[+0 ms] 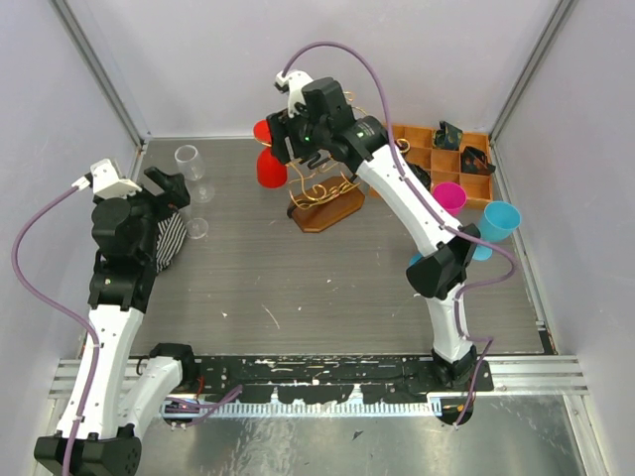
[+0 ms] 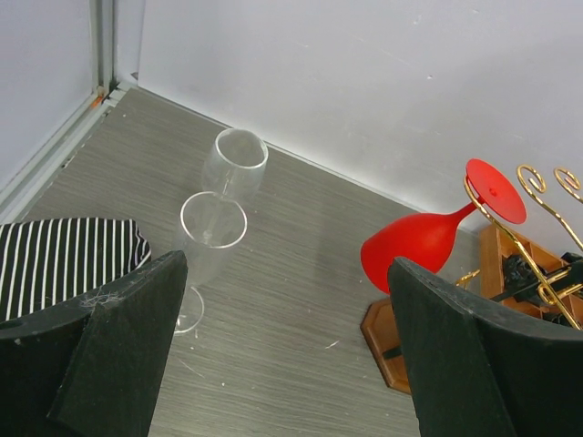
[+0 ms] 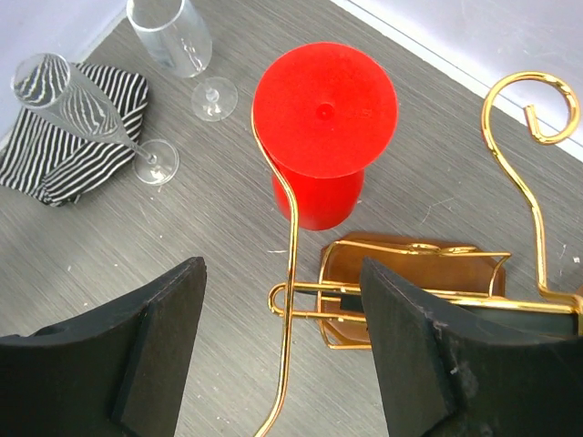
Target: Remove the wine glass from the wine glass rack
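The red, opaque wine glass [image 3: 321, 137] is seen hanging upside down, its round foot caught on a rail of the gold wire rack with the oval wooden base [image 3: 428, 264], out past that base's edge. The right claw [image 3: 281, 300] is held spread above the rack, with nothing pinched. The left claw [image 2: 284, 300] is spread and empty too, well apart from the rack. The stem just under the foot would best be gripped, and the glass slid level along the rail so the foot is not snagged.
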Available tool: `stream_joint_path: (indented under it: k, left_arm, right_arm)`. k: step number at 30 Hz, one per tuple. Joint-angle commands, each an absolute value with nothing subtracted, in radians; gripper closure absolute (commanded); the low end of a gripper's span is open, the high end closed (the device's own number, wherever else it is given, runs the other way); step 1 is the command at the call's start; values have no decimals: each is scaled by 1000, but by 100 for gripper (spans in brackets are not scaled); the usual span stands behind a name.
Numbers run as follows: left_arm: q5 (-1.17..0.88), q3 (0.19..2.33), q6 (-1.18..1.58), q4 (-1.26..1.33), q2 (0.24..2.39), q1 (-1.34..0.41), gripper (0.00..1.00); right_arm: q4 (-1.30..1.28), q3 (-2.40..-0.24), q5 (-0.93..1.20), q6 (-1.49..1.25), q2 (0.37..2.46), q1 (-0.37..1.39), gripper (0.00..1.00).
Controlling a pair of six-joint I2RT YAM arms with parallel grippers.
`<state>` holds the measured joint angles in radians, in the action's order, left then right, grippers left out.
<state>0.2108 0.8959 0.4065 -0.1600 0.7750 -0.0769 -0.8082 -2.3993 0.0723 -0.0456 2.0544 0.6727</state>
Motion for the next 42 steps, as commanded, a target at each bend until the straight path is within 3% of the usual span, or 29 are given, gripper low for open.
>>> stream_joint_path:
  k: [1, 9, 20, 29, 37, 42]
  left_arm:
    - [204, 904, 421, -165, 765, -81, 2]
    - [214, 912, 414, -177, 759, -84, 2]
    - [209, 904, 437, -182, 749, -86, 2]
    - [217, 907, 426, -196, 738, -86, 2]
    - [207, 899, 443, -189, 738, -87, 2]
    - [201, 909, 443, -202, 739, -96, 2]
  right_arm:
    - [-737, -2417, 95, 9, 2089, 691, 26]
    - [-734, -2377, 114, 45, 2113, 712, 29]
    - [-819, -2174, 66, 73, 1936, 723, 30]
    - [-867, -2149, 45, 52, 1853, 693, 29]
    - [-762, -2181, 445, -218, 1886, 538, 37]
    - [-649, -2223, 555, -373, 1938, 533, 38]
